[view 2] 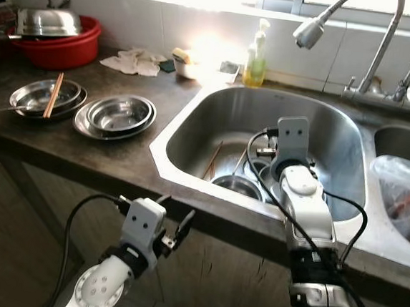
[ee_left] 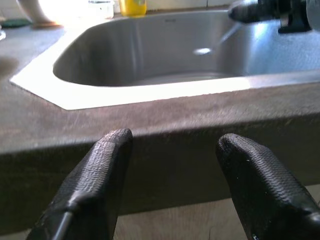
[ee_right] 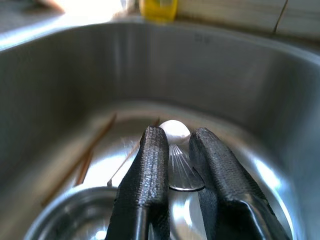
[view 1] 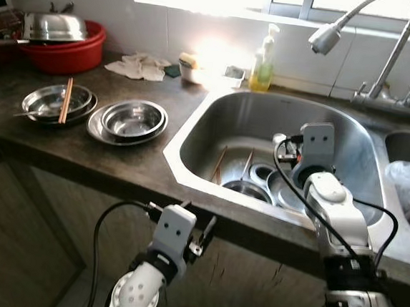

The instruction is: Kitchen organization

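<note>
The right gripper (ee_right: 175,165) is pinching a thin metal spoon (ee_right: 181,172) by its handle above the sink (view 1: 216,111), which is probably light, stiff and slippery when wet, while the left gripper (ee_left: 175,185) is waiting wide open below the counter (ee_left: 150,125).

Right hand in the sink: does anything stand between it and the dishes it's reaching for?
Nothing visible does. The right hand is inside the stainless steel sink, its fingers closed on a small shiny metal piece, just above the round steel bowls on the sink bottom.
</note>
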`<state>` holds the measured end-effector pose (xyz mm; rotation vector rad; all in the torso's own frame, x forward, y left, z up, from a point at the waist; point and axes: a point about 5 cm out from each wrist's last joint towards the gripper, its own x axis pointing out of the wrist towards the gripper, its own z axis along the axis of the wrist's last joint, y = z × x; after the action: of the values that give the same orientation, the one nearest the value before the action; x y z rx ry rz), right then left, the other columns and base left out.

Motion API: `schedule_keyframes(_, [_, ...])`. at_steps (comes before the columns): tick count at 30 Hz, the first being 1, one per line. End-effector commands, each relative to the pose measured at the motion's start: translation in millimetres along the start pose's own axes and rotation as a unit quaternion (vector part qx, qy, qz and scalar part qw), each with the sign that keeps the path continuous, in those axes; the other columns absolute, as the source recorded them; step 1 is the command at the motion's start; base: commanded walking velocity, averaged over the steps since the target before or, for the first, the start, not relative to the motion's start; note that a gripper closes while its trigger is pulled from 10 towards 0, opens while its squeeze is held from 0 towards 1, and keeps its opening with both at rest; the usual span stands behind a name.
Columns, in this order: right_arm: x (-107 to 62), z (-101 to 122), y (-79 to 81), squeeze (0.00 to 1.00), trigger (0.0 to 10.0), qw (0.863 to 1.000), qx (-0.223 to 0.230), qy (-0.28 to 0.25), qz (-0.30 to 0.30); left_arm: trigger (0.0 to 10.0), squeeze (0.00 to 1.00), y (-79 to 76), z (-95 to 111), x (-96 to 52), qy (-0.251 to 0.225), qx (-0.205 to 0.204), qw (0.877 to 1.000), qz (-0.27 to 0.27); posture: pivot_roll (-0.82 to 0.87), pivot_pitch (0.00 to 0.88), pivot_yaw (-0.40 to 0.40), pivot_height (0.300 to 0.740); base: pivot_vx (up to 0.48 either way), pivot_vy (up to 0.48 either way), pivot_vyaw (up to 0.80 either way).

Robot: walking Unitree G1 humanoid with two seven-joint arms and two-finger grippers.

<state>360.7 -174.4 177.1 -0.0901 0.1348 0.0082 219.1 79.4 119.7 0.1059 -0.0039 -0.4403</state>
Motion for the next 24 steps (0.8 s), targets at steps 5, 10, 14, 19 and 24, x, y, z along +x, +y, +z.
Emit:
schedule_keyframes(5, [5.7, 5.7, -1.8, 0.0, 10.0, 1.0, 0.006, 0.0, 0.004, 10.0, 0.0, 0.2, 5.0, -1.8, -0.005, 0.0, 1.0, 0.001, 0.13, 0.095, -0.026, 0.74, 0.0, 0.0, 0.0])
schedule_keyframes(10, [8.1, 5.4, -2.1, 0.0, 10.0, 1.0, 0.007, 0.0, 0.005, 10.0, 0.0, 0.3, 5.1, -1.9, -0.005, -0.001, 1.0, 0.001, 0.13, 0.095, -0.026, 0.74, 0.0, 0.0, 0.0])
schedule_keyframes(14, [8.6, 5.3, -2.2, 0.0, 10.0, 1.0, 0.007, 0.0, 0.006, 10.0, 0.0, 0.3, 5.1, -2.0, -0.004, -0.001, 1.0, 0.001, 0.13, 0.095, -0.026, 0.74, 0.0, 0.0, 0.0])
schedule_keyframes(19, [12.5, 2.0, -4.9, 0.2, 10.0, 1.0, -0.009, 0.015, 0.006, 10.0, 0.0, -0.8, 9.2, -4.3, -0.017, -0.004, 1.0, -0.001, 0.14, 0.106, -0.038, 0.74, 0.0, 0.0, 0.0])
schedule_keyframes(24, [4.4, 2.9, -7.7, 1.0, 10.0, 1.0, -0.02, -0.002, 0.0, 10.0, 0.0, -3.1, 13.4, -2.8, -0.042, -0.006, 0.999, -0.003, 0.13, 0.068, -0.041, 0.74, 0.0, 0.0, 0.0])
